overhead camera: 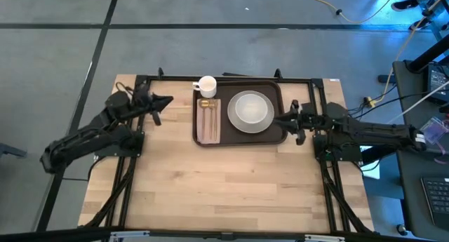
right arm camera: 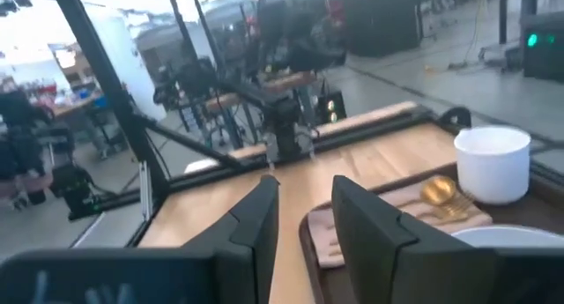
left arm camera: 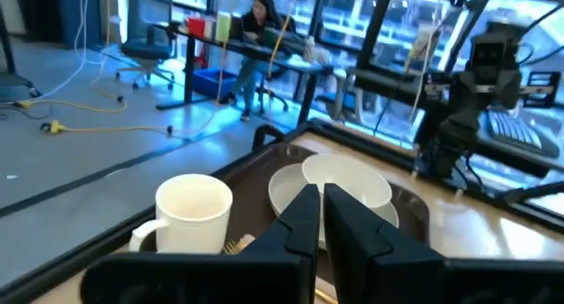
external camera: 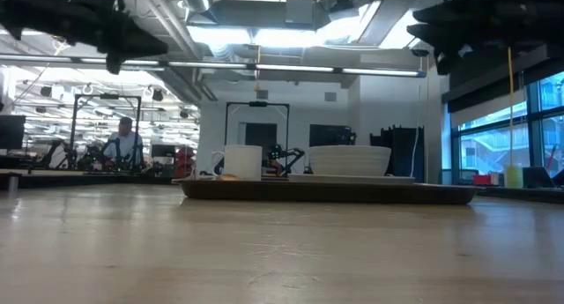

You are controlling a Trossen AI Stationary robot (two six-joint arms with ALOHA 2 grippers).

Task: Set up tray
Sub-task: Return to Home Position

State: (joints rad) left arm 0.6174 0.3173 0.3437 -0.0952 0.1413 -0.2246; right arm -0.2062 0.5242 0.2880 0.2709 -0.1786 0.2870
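Tabletop [overhead camera: 224,179] evenly lit from overhead; only faint shadows seen. In low view, ceiling lights [external camera: 264,35] blown out, tray [external camera: 326,192] backlit and dark. Bright windows [left arm camera: 352,31] noted, left wrist view.

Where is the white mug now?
In the high view, the white mug stands at the tray's far left corner, just beyond the napkin, left of the plate.

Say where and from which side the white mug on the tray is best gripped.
Probably the handle-free rim of the white mug, pinched from above by the left tool: it stands upright, mouth open, at the tray's far left corner, handle pointing left.
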